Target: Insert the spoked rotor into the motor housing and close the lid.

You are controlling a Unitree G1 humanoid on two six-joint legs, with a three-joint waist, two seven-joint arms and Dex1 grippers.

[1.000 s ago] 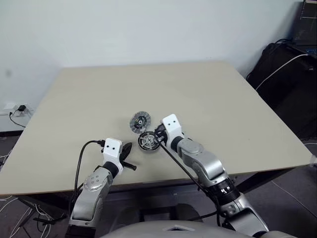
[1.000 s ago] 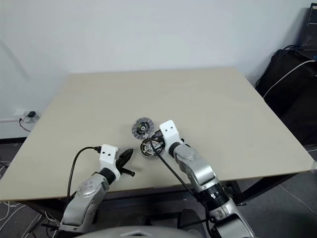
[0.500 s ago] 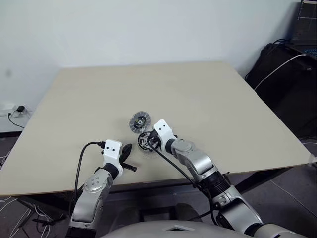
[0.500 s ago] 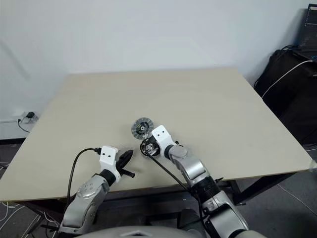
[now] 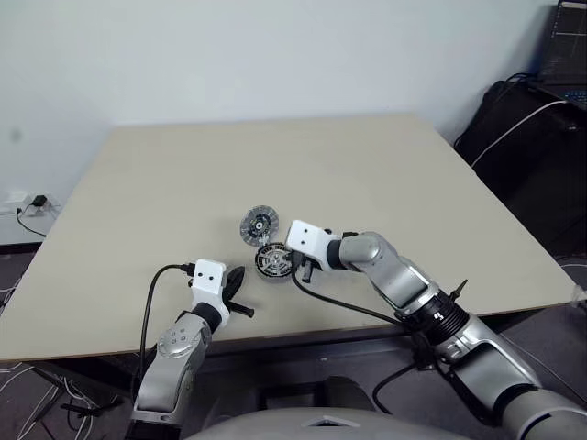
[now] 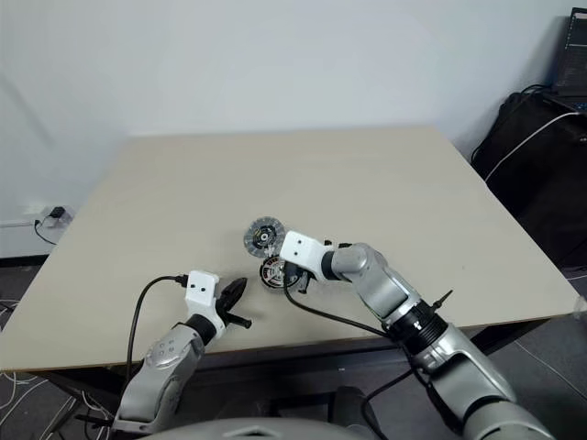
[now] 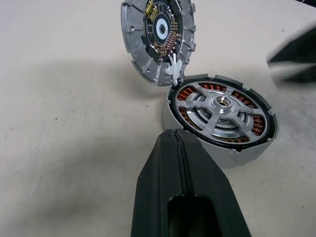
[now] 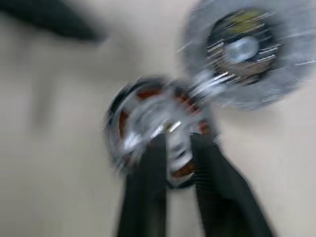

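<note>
1. A beige table (image 5: 385, 183) stands in front of me, and the small motor parts lie near its front edge.
2. The motor housing (image 7: 219, 118) sits flat on the table. Coppery windings show inside its pale ring.
3. The spoked rotor (image 7: 220, 107) already lies inside the housing, with its silver spokes and hub facing up.
4. The lid (image 7: 157, 35) is open. It lies just behind the housing, joined to it by a small white hinge piece, with its dark, wired inner face showing.
5. My left pincer (image 5: 236, 293) rests low over the table just left of the housing. Its two black fingers are pressed together and hold nothing.
6. My right pincer (image 8: 178, 148) hangs over the rotor, coming in from the housing's right. Its fingers stand slightly apart with nothing between them.
</note>
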